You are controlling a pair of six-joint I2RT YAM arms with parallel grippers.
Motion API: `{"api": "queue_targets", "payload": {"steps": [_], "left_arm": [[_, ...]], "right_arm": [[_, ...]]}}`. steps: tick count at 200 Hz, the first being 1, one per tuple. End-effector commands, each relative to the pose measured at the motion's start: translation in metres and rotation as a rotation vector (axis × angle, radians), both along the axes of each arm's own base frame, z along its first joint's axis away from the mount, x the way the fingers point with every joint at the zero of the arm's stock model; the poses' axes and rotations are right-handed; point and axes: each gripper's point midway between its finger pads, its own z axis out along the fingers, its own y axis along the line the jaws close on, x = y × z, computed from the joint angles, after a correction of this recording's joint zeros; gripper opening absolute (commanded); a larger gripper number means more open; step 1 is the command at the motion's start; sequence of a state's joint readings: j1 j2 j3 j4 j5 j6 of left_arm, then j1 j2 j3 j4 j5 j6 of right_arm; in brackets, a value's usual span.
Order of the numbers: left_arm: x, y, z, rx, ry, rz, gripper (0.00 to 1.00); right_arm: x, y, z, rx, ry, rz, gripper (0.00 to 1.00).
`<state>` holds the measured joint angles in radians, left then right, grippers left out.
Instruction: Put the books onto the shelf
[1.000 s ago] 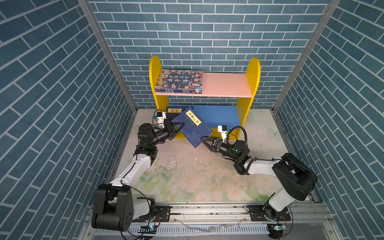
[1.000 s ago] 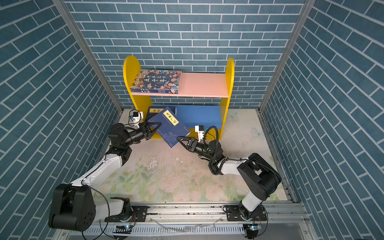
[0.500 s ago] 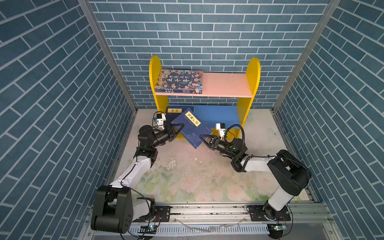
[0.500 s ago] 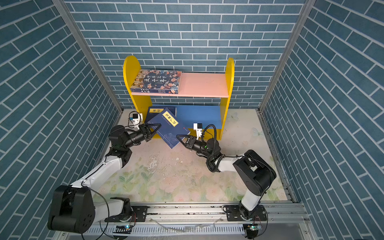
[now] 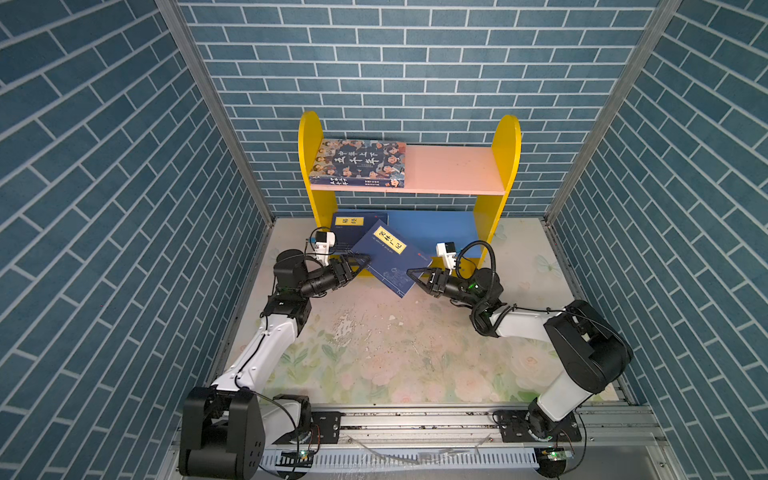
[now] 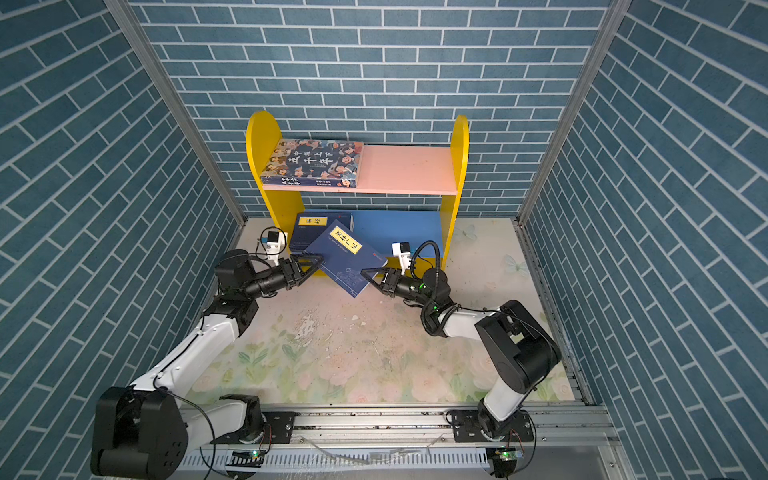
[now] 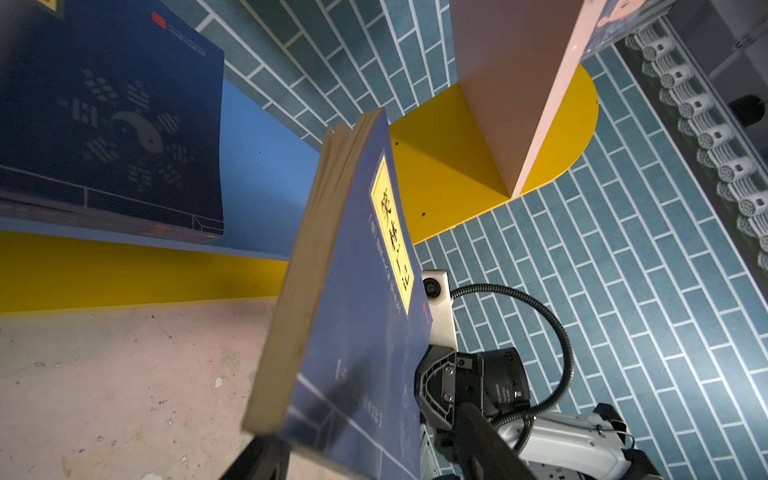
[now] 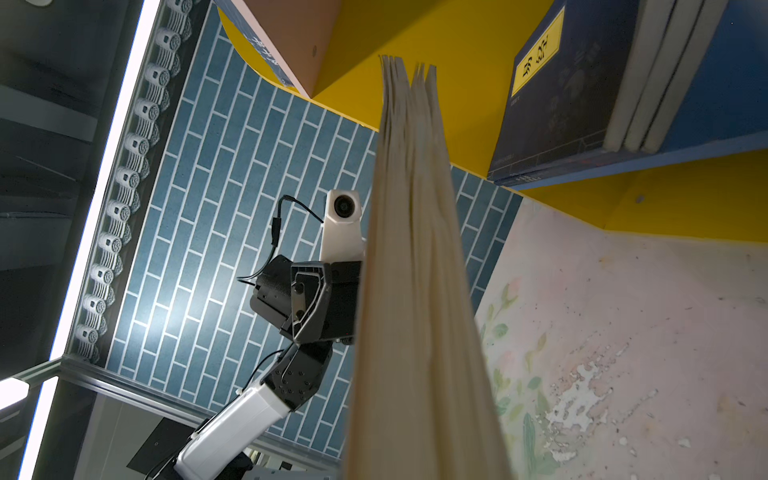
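Observation:
A navy book with a yellow label [image 5: 386,259] [image 6: 347,257] hangs tilted just in front of the shelf's blue lower board [image 5: 432,226]. My right gripper [image 5: 412,275] [image 6: 366,274] is shut on its lower corner; in the right wrist view the book's page edge [image 8: 415,291] hides the fingers. My left gripper [image 5: 360,262] [image 7: 374,457] stands open, with the book's opposite corner [image 7: 353,311] between its spread fingers. A stack of navy books [image 5: 358,222] [image 8: 552,104] lies at the left of the lower board. The cartoon-faced book [image 5: 359,162] lies on the pink upper board [image 5: 453,168].
The shelf's yellow side panels [image 5: 309,137] [image 5: 505,141] stand against the back brick wall. Brick walls close in on both sides. The flowered table top [image 5: 395,345] spreads in front of the shelf, with a metal rail [image 5: 415,419] along its front edge.
My right gripper moved in to the tilted book and shut on its corner. My left gripper, shut on the book before, has opened.

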<state>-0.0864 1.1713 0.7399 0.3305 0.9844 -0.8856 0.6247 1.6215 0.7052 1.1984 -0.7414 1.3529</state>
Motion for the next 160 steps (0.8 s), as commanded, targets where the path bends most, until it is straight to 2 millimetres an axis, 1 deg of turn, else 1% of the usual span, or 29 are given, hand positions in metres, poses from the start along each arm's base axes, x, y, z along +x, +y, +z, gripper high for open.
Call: {"api": "queue_targets", "payload": {"steps": [1,26,54,73,89,106,120,134,156,160], "left_arm": [[-0.016,-0.005,0.011,0.042,-0.068,-0.098,0.69],[-0.022,-0.007,0.005,0.071,-0.059,-0.128,0.71],[-0.025,-0.007,0.002,0.088,-0.056,-0.141,0.73],[-0.032,-0.011,0.007,0.061,-0.052,-0.189,0.74],[-0.039,-0.016,0.011,0.03,-0.051,-0.247,0.74],[-0.044,-0.021,0.013,0.014,-0.042,-0.294,0.7],[-0.051,-0.027,0.014,0.005,-0.038,-0.335,0.63],[-0.058,-0.033,0.015,0.002,-0.048,-0.375,0.59],[-0.066,-0.039,0.013,0.008,-0.057,-0.404,0.47],[-0.067,-0.04,0.012,0.009,-0.056,-0.405,0.43]], "right_arm": [[-0.031,-0.01,0.016,-0.032,-0.081,0.146,0.0],[-0.04,-0.022,0.011,-0.079,-0.079,0.192,0.0],[-0.051,-0.028,0.011,-0.125,-0.092,0.24,0.0],[-0.057,-0.03,0.009,-0.17,-0.102,0.265,0.0],[-0.062,-0.031,0.016,-0.18,-0.124,0.289,0.0],[-0.065,-0.031,0.023,-0.177,-0.138,0.311,0.0],[-0.065,-0.031,0.026,-0.184,-0.147,0.315,0.0],[-0.065,-0.03,0.03,-0.183,-0.158,0.318,0.0],[-0.063,-0.029,0.032,-0.182,-0.163,0.318,0.0],[-0.062,-0.029,0.031,-0.182,-0.162,0.317,0.0]]}}
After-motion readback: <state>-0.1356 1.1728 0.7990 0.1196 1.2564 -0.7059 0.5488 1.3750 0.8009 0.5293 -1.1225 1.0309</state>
